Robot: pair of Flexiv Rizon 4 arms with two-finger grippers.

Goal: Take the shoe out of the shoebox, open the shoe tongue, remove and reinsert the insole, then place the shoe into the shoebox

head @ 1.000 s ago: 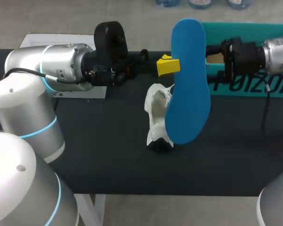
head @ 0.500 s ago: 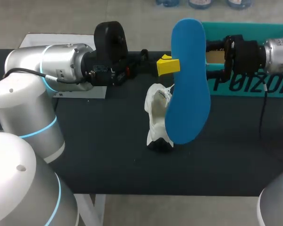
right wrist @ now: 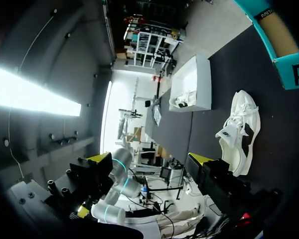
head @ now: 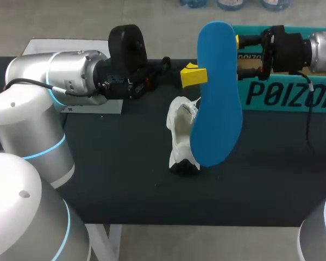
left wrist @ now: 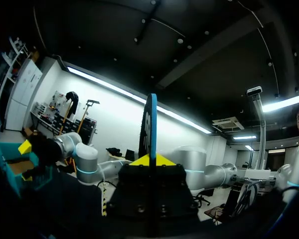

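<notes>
Left gripper (head: 198, 76) comes in from the left and is clamped on the blue insole (head: 217, 92), one yellow tip showing at the insole's left edge. The insole is held upright and long-ways, well above the black table (head: 125, 179), with its flat blue face toward the head camera. In the left wrist view the insole (left wrist: 152, 124) is seen edge-on, rising straight out from between the yellow fingertips (left wrist: 139, 161) of that gripper (left wrist: 150, 160).

The white shoe (head: 180, 136) lies on the table at mid-scene, outside the box, just left of and partly behind the insole's lower end; cannot tell if they touch. In the right wrist view the shoe (right wrist: 241, 132) shows dark patches and its opening faces up.

Teal shoebox (head: 282, 95) sits open at the far right. Right gripper (head: 240, 54) hangs at the box's left end, fingers spread wide and holding nothing; the same gripper (right wrist: 149, 159) in its own view has a clear gap between the tips, with the shoebox (right wrist: 284, 45) off to the side.

A white box (right wrist: 194, 84) sits at the far left of the table.
</notes>
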